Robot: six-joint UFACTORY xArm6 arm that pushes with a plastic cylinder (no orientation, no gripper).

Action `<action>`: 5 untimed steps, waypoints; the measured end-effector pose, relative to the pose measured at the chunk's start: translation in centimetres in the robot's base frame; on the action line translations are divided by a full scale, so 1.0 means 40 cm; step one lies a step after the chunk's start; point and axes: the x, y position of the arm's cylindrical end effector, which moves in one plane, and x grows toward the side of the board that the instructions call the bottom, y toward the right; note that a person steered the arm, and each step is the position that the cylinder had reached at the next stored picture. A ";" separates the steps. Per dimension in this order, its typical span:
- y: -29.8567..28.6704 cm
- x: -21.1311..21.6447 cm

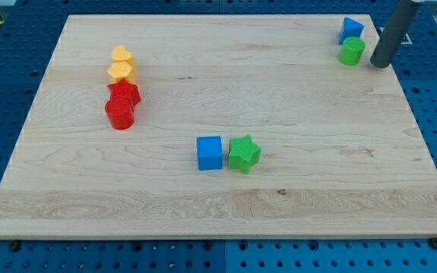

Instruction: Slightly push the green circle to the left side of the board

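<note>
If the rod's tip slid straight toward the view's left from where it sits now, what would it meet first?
Most likely the green circle block, just left of my tip; they look slightly apart, though depth is unclear.

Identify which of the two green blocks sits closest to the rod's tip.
The green circle at the view's top right, just left of my tip; the green star lies mid-board beside the blue cube.

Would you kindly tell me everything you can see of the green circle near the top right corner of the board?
The green circle is a short, upright, bright green cylinder, plastic by its look, with a flat round top. It stands on the wooden board near the view's top right corner. A blue block sits just above it, close or touching; I cannot tell which. My tip rests just to its right, a narrow gap between them.
</note>
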 end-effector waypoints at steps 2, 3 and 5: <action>-0.095 -0.017; -0.119 -0.019; -0.117 0.051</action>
